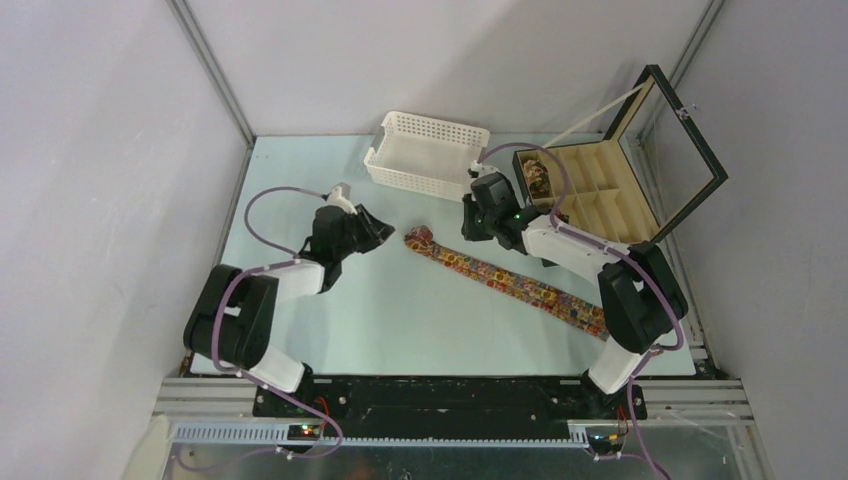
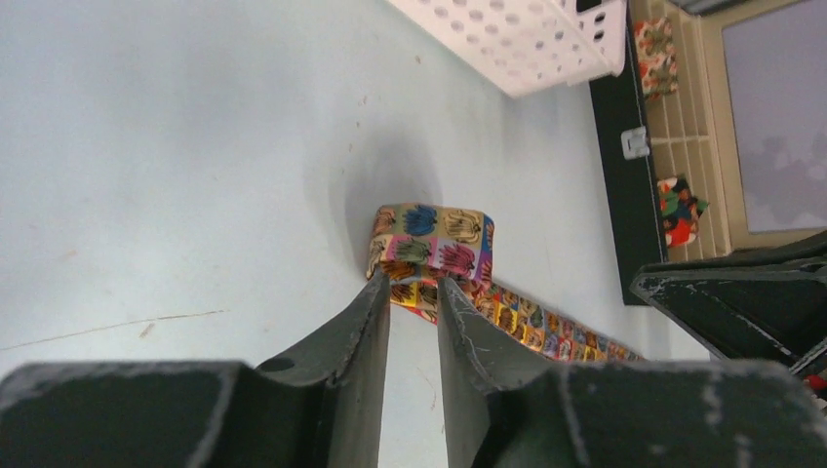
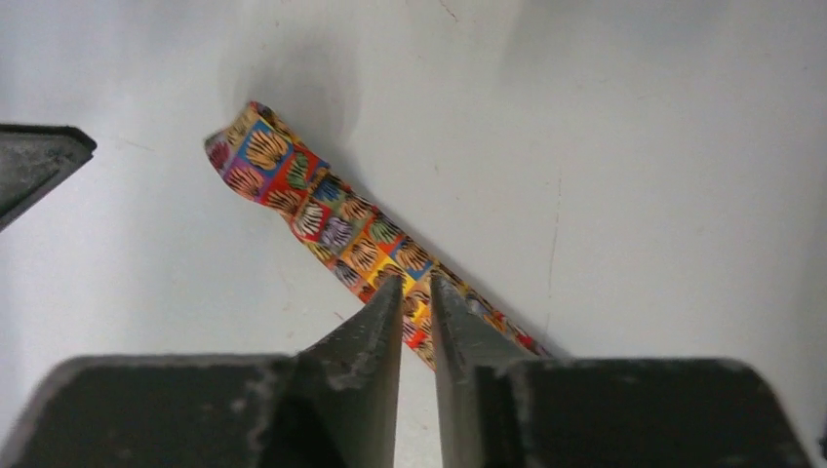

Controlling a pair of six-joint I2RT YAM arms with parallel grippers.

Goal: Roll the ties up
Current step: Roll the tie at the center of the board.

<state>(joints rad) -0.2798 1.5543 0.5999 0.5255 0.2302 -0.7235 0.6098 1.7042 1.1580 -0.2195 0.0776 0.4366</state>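
One tie (image 1: 505,280) with a busy red, orange and yellow pattern lies flat and diagonal on the table. Its left end (image 1: 418,238) is folded over into a short first turn, which shows close up in the left wrist view (image 2: 429,244). My left gripper (image 1: 389,234) sits just left of that folded end, jaws nearly together with nothing between them (image 2: 412,288). My right gripper (image 1: 467,236) hovers over the strip a little right of the fold (image 3: 417,283), jaws nearly together and empty. The tie runs under its fingertips (image 3: 341,229). Coiled ties (image 1: 538,178) sit in the box compartments (image 2: 678,210).
A white perforated basket (image 1: 425,150) stands at the back centre and shows in the left wrist view (image 2: 527,39). The black compartmented box (image 1: 600,190) with its glass lid (image 1: 685,140) raised stands at the back right. The tie's wide end lies near the right arm's base (image 1: 640,300).
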